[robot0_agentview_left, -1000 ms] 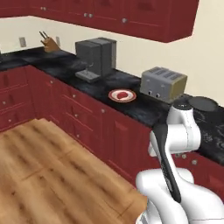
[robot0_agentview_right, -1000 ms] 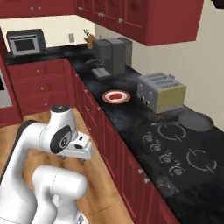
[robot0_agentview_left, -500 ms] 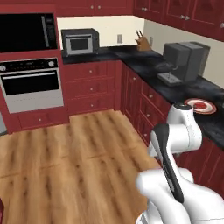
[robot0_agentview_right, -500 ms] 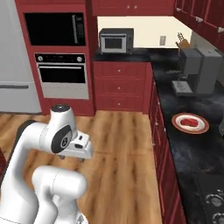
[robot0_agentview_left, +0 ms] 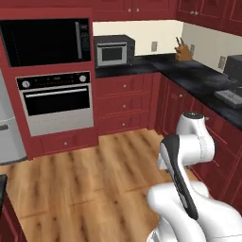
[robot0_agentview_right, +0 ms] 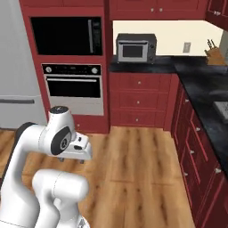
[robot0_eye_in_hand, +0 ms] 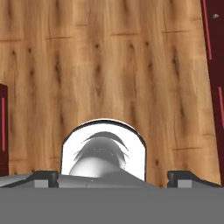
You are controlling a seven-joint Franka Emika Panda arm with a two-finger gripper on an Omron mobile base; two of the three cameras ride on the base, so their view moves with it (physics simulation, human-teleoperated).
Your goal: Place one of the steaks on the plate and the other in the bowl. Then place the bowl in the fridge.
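The steaks, the plate and the bowl are out of view. The fridge [robot0_agentview_right: 18, 84] is the tall grey front with a horizontal handle at the far left, also in the left base view [robot0_agentview_left: 7, 132]. My arm is folded close over the base. My gripper [robot0_agentview_right: 71, 159] hangs low over the wooden floor, pointing down. In the hand view the gripper [robot0_eye_in_hand: 113, 177] is open, its fingertips [robot0_eye_in_hand: 43, 177] far apart, with nothing between them and floor planks and a white rounded part of me beyond.
A built-in oven [robot0_agentview_left: 56, 106] under a dark microwave niche fills the wall ahead. A small microwave [robot0_agentview_right: 136, 48] stands on the black corner counter [robot0_agentview_left: 208, 78] above red cabinets [robot0_agentview_right: 196, 147] on the right. A dark counter corner [robot0_agentview_left: 3, 186] sits low at the left.
The base has turned left, so the whole scene shifted. The counter with the plate, toaster and coffee machine slid out to the right, and the oven wall and fridge came in. The arm's pose is unchanged.
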